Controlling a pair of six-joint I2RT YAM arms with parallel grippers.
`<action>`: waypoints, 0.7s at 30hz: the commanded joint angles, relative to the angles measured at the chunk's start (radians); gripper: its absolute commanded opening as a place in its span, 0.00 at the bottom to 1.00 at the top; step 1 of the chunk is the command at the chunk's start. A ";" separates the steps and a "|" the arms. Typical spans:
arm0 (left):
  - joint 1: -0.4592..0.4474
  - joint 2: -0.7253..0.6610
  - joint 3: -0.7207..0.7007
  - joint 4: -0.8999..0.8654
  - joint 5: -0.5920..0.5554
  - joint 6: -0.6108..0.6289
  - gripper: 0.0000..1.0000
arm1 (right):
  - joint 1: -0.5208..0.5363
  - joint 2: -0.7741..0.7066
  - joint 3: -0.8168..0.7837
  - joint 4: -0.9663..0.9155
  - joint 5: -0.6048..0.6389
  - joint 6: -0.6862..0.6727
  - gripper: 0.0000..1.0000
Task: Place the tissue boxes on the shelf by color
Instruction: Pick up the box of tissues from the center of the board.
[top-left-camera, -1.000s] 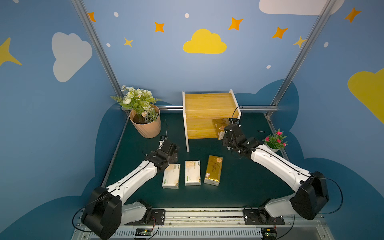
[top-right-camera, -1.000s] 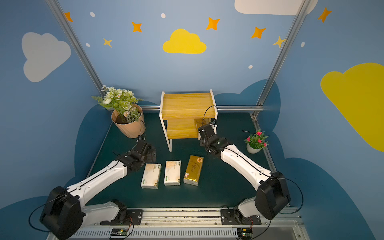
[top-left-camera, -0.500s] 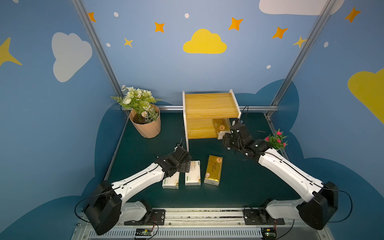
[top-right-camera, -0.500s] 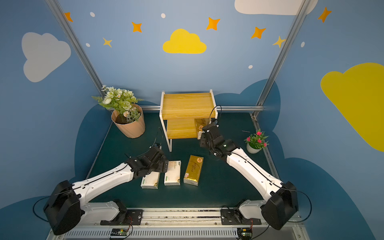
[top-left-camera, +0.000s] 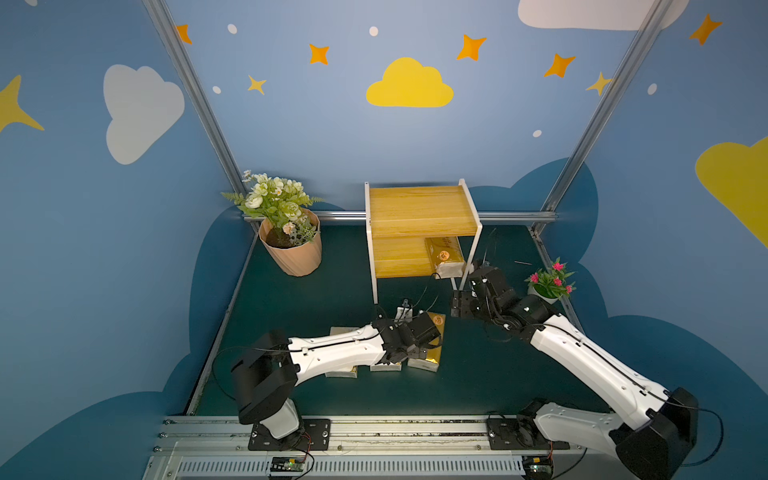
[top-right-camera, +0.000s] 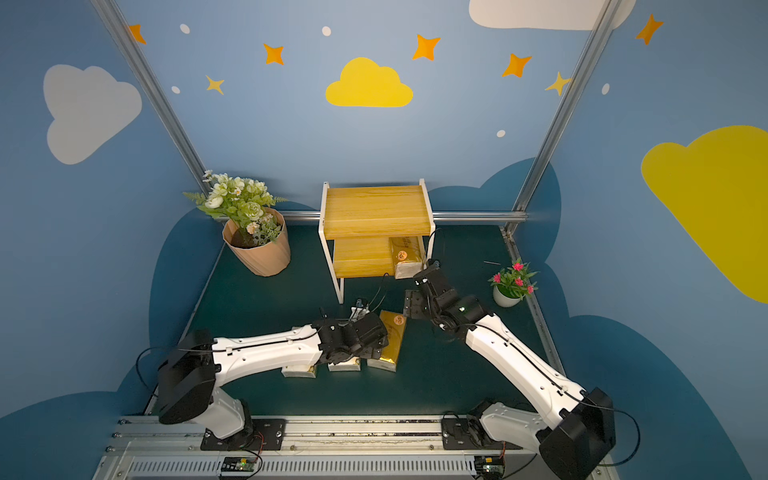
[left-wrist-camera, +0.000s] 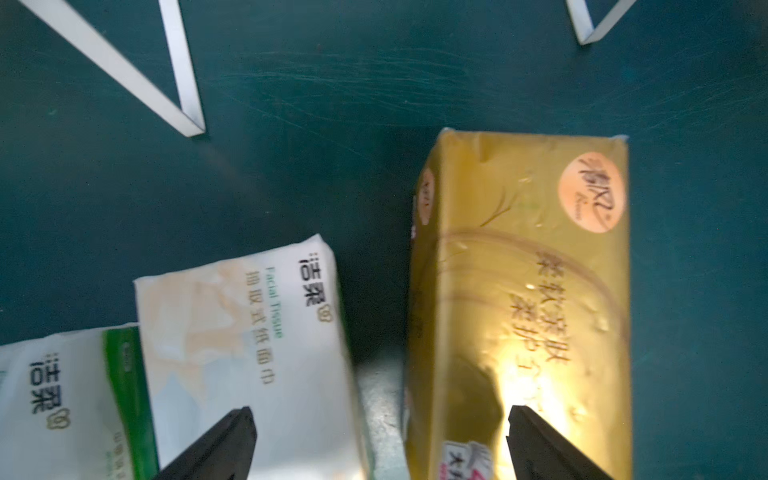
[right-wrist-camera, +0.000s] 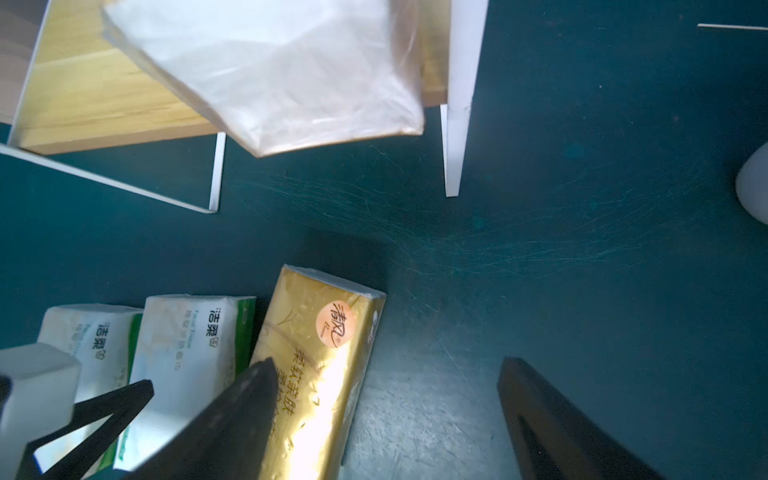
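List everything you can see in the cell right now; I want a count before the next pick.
gold tissue packs: 2, shiny gold with orange-red round marks; one on the shelf's lower board at its right end, overhanging the front edge, one lying on the mat.
white tissue packs: 2, white-cream with green lettering; side by side on the mat, beside the loose gold pack.
shelf: 1, yellow wood boards, white frame; back centre.
flowerpot: 1, peach, white-green flowers; beside the shelf.
small pot: 1, white, pink flowers; on the shelf's other side.
mat: 1, dark green; tabletop.
left gripper: 1, black, open; over the white and gold packs.
right gripper: 1, black, open, empty; before the shelf.
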 joint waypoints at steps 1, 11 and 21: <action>-0.010 0.029 0.056 -0.053 0.015 -0.059 1.00 | -0.001 -0.061 -0.011 -0.049 0.020 -0.054 0.96; -0.047 0.143 0.165 -0.115 0.070 -0.046 1.00 | -0.012 -0.109 -0.035 -0.097 0.048 -0.070 0.98; -0.077 0.179 0.179 -0.112 0.066 -0.090 1.00 | -0.014 -0.162 -0.048 -0.126 0.030 -0.092 0.98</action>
